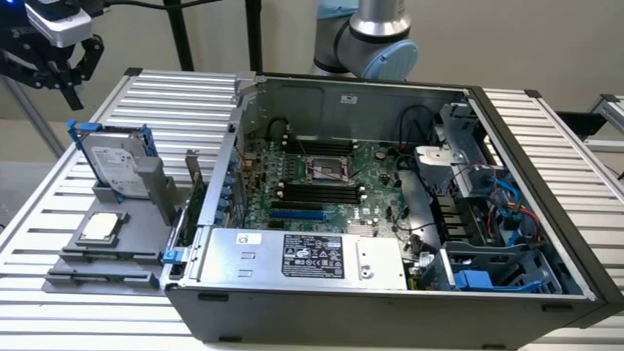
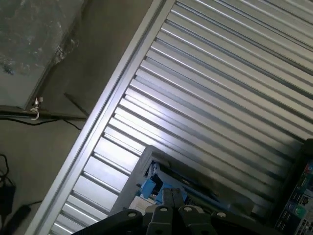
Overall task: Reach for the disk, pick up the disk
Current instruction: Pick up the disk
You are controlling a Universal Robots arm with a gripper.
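Black against the pale wall, the pincer (image 1: 61,69) hangs high at the exterior view's left, above the tabletop's (image 1: 546,131) far corner and touching nothing. It is clenched.

The disk (image 1: 117,164) lies below the pincer and a little toward the exterior view's right, apart from it with open air between. It stands on a short end in a grey holder (image 1: 146,191). Its long axis is close to upright, and the top leans toward the exterior view's left. The white label faces outward, and the blue carrier's upper corners are the parts nearest the pincer. My judgement is that the approach turns on that raised upper end, since the holder takes up the lower part. In the wrist view the disk (image 1: 117,164) appears as a narrow edge of blue and silver (image 2: 155,182), with the tabletop's ribbed metal slats (image 2: 220,98) running beyond it.

Just in front of the holder, a small square silver chip (image 1: 102,227) lies flat on a grey tray (image 1: 117,252). To the exterior view's right of both, the open computer case (image 1: 390,307) fills the middle of the tabletop, with the labelled power-supply box (image 1: 302,256) in its near corner.

By count there is one arm (image 1: 375,36), one pincer, one disk, one chip, one case and one power-supply box.
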